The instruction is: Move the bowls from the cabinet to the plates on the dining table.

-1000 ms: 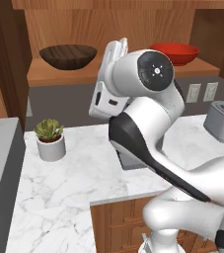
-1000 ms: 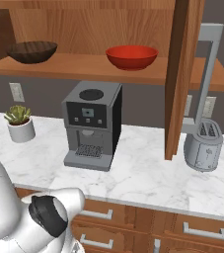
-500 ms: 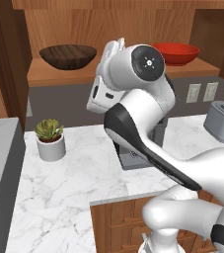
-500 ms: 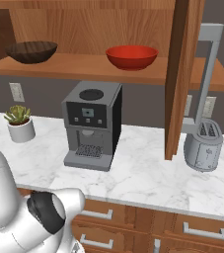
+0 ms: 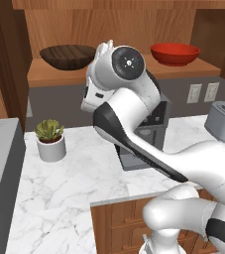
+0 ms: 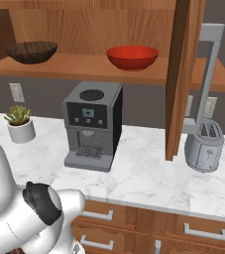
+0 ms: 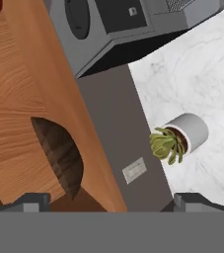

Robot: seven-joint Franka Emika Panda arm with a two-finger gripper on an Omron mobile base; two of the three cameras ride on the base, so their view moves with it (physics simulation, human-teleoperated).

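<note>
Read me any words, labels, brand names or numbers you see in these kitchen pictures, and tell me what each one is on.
No readable text in any view.
Coffee machine: its dark front panel shows small pale marks, too small and blurred to read.
Toaster: a small dark mark on its side, too small to read.
Wooden bowl, red bowl, plant pot: plain, no markings.
Wall outlets: blank plates, no writing.
</note>
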